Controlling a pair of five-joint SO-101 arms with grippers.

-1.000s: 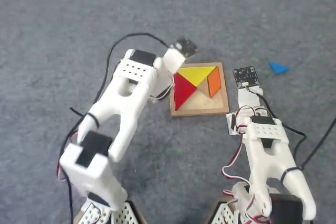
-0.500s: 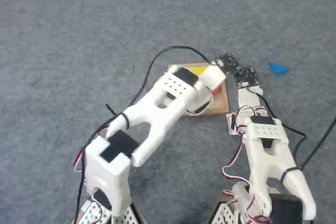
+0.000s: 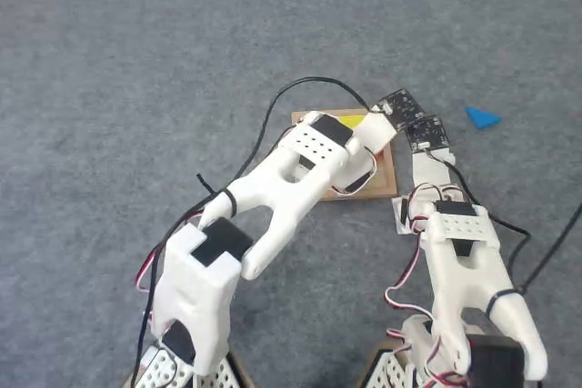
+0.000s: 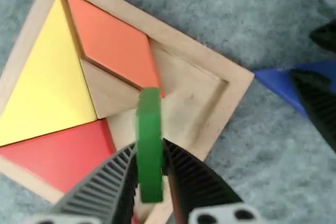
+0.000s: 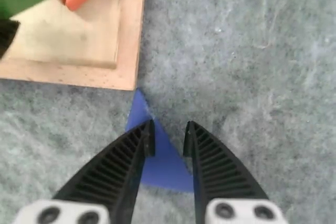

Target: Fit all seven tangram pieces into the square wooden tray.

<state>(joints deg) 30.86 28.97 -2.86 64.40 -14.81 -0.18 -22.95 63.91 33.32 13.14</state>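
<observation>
Left hand (image 4: 148,150) pinches green piece (image 4: 148,124) on edge over tray's (image 4: 231,85) bare recess, likely for seating; right hand (image 5: 168,132), slightly open, straddles blue triangle (image 5: 163,169) at tray's corner.

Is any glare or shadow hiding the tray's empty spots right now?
Left wrist view: even light, no glare on the tray; the green piece in the left gripper covers part of its bare floor. High view: the left arm hides most of the tray. Right wrist view: no glare on the tray corner.

Grey carpeted table (image 3: 109,88), square wooden tray (image 5: 131,30) on it, blue triangle (image 5: 157,161) at its corner, second blue triangle (image 3: 482,117) well apart
</observation>
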